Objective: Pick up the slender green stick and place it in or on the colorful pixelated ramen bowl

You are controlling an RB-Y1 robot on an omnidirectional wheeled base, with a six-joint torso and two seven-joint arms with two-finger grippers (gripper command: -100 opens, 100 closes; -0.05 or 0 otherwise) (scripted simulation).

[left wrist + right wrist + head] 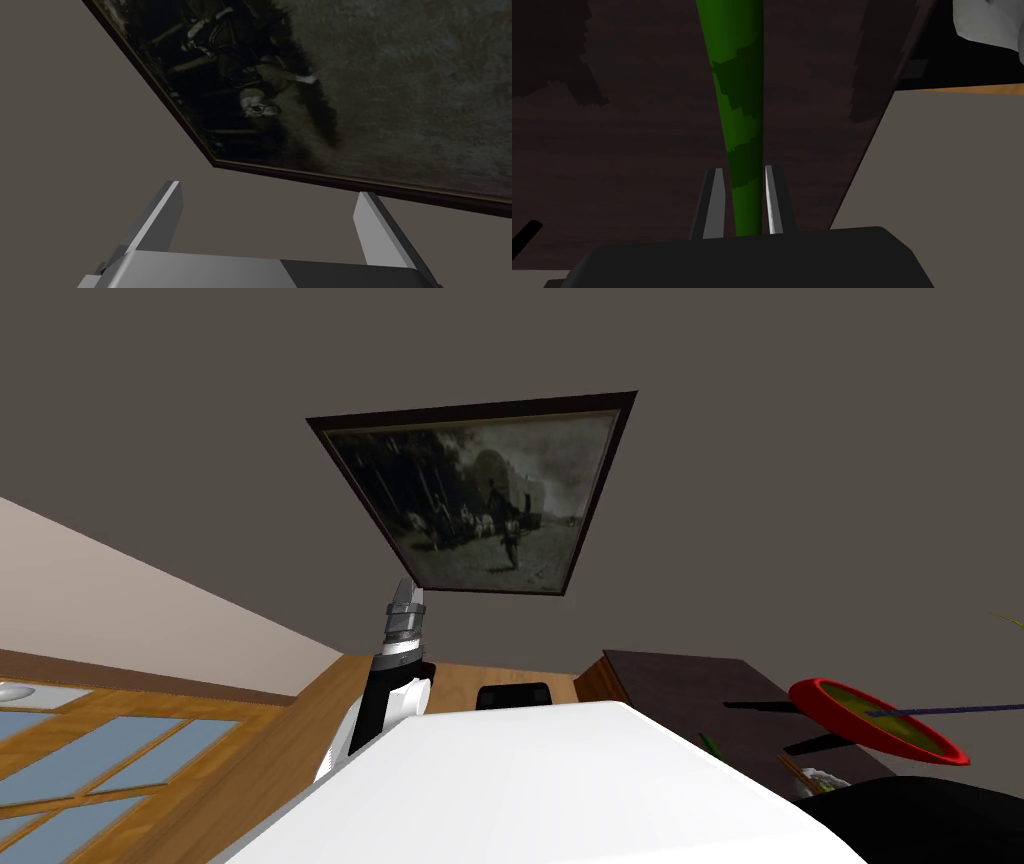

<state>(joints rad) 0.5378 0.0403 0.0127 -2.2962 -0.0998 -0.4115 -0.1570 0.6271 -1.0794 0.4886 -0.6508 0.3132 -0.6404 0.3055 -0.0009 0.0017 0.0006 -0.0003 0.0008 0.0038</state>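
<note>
Now the right gripper [743, 170] has its fingers narrow against the stick's [737, 75] sides, its long axis running straight out between them. The bowl [880, 720] sits at the head view's lower right (the left gripper [270, 192] is spread wide and holds nothing).

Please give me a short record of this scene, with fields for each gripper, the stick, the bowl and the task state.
left gripper: open, raised, holds nothing
right gripper: shut on the green stick
green stick: between the fingers, in front of the dark table
bowl: red outside, olive-green inside, by the table, on the robot's right
task state: stick gripped, not yet in bowl
</note>
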